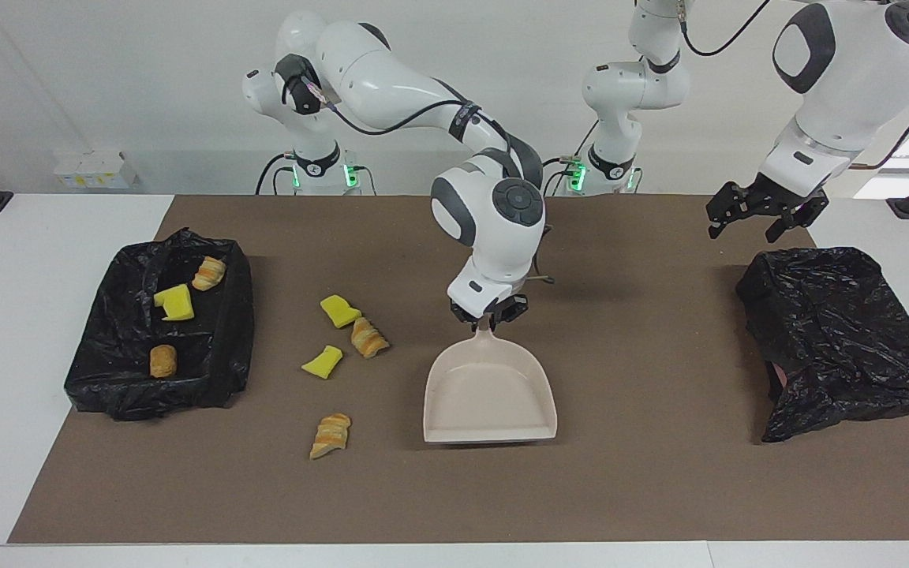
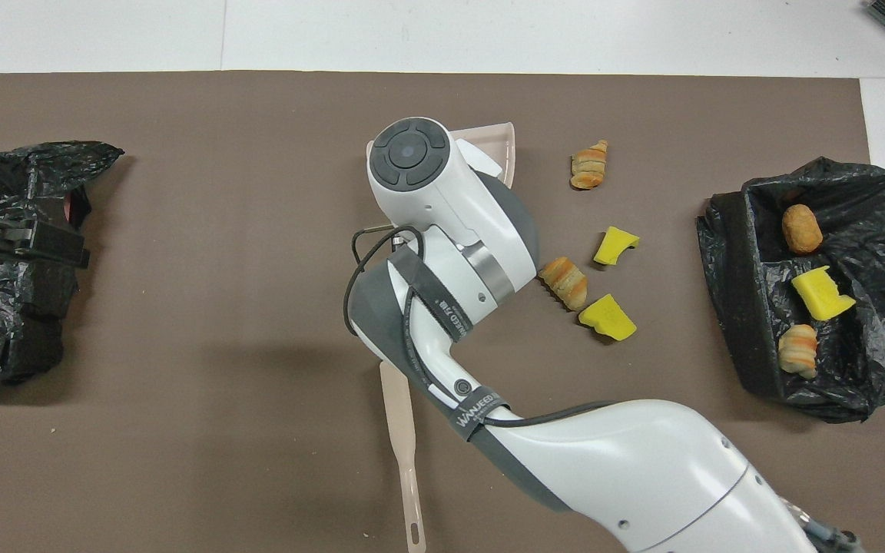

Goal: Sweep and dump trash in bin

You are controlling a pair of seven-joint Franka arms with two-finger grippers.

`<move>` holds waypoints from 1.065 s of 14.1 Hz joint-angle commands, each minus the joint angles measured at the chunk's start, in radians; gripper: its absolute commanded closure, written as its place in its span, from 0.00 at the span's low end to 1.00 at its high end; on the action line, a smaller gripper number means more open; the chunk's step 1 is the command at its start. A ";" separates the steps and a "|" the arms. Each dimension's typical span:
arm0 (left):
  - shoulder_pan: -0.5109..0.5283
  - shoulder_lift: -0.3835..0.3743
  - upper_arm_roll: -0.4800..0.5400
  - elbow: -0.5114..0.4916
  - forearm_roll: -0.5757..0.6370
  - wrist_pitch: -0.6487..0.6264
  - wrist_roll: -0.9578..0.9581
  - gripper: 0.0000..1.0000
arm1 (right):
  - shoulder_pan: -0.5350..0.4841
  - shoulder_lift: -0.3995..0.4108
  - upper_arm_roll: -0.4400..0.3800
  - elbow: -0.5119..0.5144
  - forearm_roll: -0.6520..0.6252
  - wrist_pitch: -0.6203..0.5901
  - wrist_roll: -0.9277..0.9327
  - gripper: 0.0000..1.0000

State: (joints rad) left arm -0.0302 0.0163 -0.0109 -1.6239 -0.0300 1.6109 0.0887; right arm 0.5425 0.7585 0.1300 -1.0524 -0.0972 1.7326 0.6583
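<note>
My right gripper (image 1: 488, 317) is shut on the handle of the beige dustpan (image 1: 490, 394), which is held above the brown mat at mid-table, its open edge away from the robots. In the overhead view only a corner of the dustpan (image 2: 502, 146) shows past the arm. Several trash scraps lie on the mat toward the right arm's end: yellow foam (image 1: 341, 310), a bread piece (image 1: 368, 338), yellow foam (image 1: 322, 362), a bread piece (image 1: 331, 435). The black-lined bin (image 1: 107, 386) holds three scraps (image 1: 174, 302). My left gripper (image 1: 746, 225) hangs open and waits.
A second black bag-covered bin (image 1: 841, 339) stands at the left arm's end, under the left gripper. The beige brush (image 2: 402, 438) lies on the mat near the robots, partly covered by the right arm. The brown mat (image 1: 660, 489) covers most of the table.
</note>
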 commanded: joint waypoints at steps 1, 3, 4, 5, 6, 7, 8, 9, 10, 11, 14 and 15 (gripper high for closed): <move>0.009 0.001 -0.008 0.006 0.013 -0.011 0.008 0.00 | 0.022 0.038 0.008 0.046 0.044 0.025 0.075 1.00; 0.010 0.001 -0.008 0.007 0.015 -0.011 0.008 0.00 | 0.019 0.039 0.010 0.046 0.051 0.028 0.073 1.00; 0.010 0.001 -0.008 0.006 0.013 -0.011 0.008 0.00 | 0.014 0.041 0.019 0.045 0.053 0.027 0.067 1.00; 0.010 0.001 -0.008 0.006 0.015 -0.011 0.008 0.00 | 0.014 0.041 0.022 0.042 0.053 0.025 0.057 1.00; 0.009 0.001 -0.008 0.007 0.015 -0.011 0.008 0.00 | 0.011 0.041 0.022 0.031 0.053 0.025 0.014 1.00; 0.009 0.001 -0.008 0.006 0.015 -0.011 0.008 0.00 | 0.008 0.039 0.022 0.026 0.053 0.018 -0.046 0.93; 0.009 0.001 -0.008 0.006 0.015 -0.011 0.008 0.00 | -0.001 0.038 0.020 0.022 0.054 0.018 -0.083 0.85; 0.010 0.001 -0.008 0.007 0.013 -0.011 0.008 0.00 | -0.004 0.035 0.020 0.011 0.053 0.019 -0.088 0.73; 0.010 0.001 -0.008 0.007 0.013 -0.011 0.008 0.00 | -0.004 0.030 0.020 0.005 0.053 0.024 -0.088 0.69; 0.009 0.001 -0.008 0.007 0.013 -0.011 0.008 0.00 | -0.004 0.028 0.019 0.005 0.053 0.025 -0.086 0.65; 0.009 0.001 -0.008 0.007 0.015 -0.011 0.008 0.00 | -0.012 0.030 0.020 0.003 0.060 0.027 -0.077 0.50; 0.009 0.001 -0.008 0.007 0.015 -0.011 0.008 0.00 | -0.013 0.028 0.020 0.003 0.062 0.027 -0.074 0.46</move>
State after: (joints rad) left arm -0.0302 0.0163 -0.0110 -1.6239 -0.0298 1.6109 0.0887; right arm 0.5499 0.7889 0.1367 -1.0477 -0.0613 1.7515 0.5988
